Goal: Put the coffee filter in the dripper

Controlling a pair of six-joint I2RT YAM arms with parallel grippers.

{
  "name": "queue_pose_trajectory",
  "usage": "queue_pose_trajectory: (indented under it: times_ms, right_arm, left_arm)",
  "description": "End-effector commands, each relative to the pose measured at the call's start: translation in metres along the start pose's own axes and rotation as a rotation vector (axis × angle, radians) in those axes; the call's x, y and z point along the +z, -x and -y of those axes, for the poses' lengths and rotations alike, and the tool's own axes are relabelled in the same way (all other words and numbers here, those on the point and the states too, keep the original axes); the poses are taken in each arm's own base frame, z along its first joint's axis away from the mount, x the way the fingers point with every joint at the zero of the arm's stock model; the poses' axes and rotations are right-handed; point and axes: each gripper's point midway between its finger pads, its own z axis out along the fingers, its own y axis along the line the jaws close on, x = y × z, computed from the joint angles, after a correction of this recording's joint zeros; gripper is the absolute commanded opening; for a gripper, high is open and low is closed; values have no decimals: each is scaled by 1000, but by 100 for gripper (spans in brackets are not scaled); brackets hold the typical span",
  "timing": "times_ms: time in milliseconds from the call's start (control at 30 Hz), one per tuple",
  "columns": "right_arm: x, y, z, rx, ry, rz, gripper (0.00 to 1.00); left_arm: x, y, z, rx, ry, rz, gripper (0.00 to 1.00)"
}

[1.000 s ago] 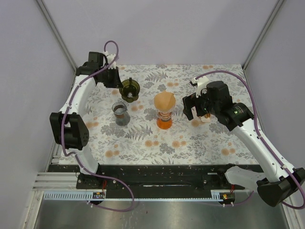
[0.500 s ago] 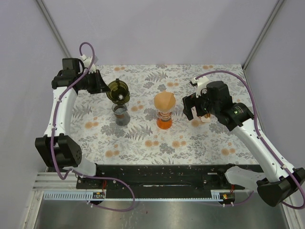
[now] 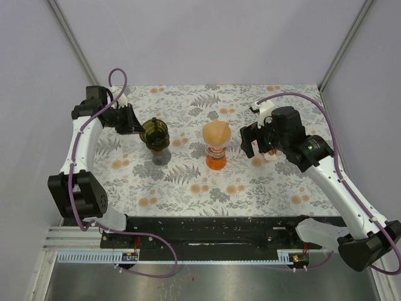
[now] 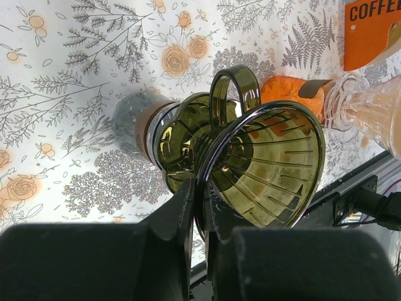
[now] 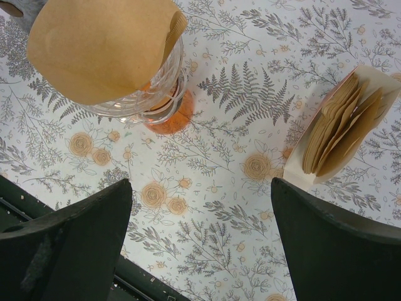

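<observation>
The dripper (image 4: 263, 164) is a dark olive translucent cone with a loop handle. My left gripper (image 4: 200, 195) is shut on its rim and holds it roughly upright. In the top view the dripper (image 3: 155, 132) hangs just above a small glass beaker (image 3: 159, 154), with my left gripper (image 3: 141, 129) at its left. A brown paper coffee filter (image 5: 100, 44) lies over a clear glass piece on an orange can (image 3: 216, 160), at mid-table (image 3: 216, 132). My right gripper (image 5: 200, 232) stands open just right of it (image 3: 255, 143), with nothing between its fingers.
A white holder with a stack of brown filters (image 5: 335, 135) lies on the floral cloth right of the can, under my right arm (image 3: 270, 157). An orange box marked COFFEE (image 4: 373, 28) shows in the left wrist view. Grey walls close in the table's sides and back.
My left arm has swung the dripper from the back of the table leftward, then forward over the glass beaker. The right arm has not moved.
</observation>
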Motion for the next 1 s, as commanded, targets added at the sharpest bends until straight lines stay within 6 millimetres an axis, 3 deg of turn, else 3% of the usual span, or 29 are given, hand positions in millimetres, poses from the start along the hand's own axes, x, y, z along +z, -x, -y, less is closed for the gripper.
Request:
queue_pose_trajectory:
  times_ms: [0,400,467,633,800,967]
  right_arm:
    - [-4,8,5,-14,-22,38,99]
    - [-4,6,5,-12,-23,36,99]
    - [-4,6,5,-12,-23,34,100]
    - [-3,7,5,-12,-23,36,99]
    - [-3,7,4,-13,-20,33,99]
    - [-3,7,4,-15,-18,33,100]
  left_arm:
    - [-2,6,-4,25,0,34,0]
    - [1,9,-17,-2,21,37,2]
    - [1,9,-17,8,16,36,10]
    - [0,9,-16,19,13,36,42]
    - [-14,21,-15,80,37,83,67]
    - [-27,36,-31,88,115,147,71]
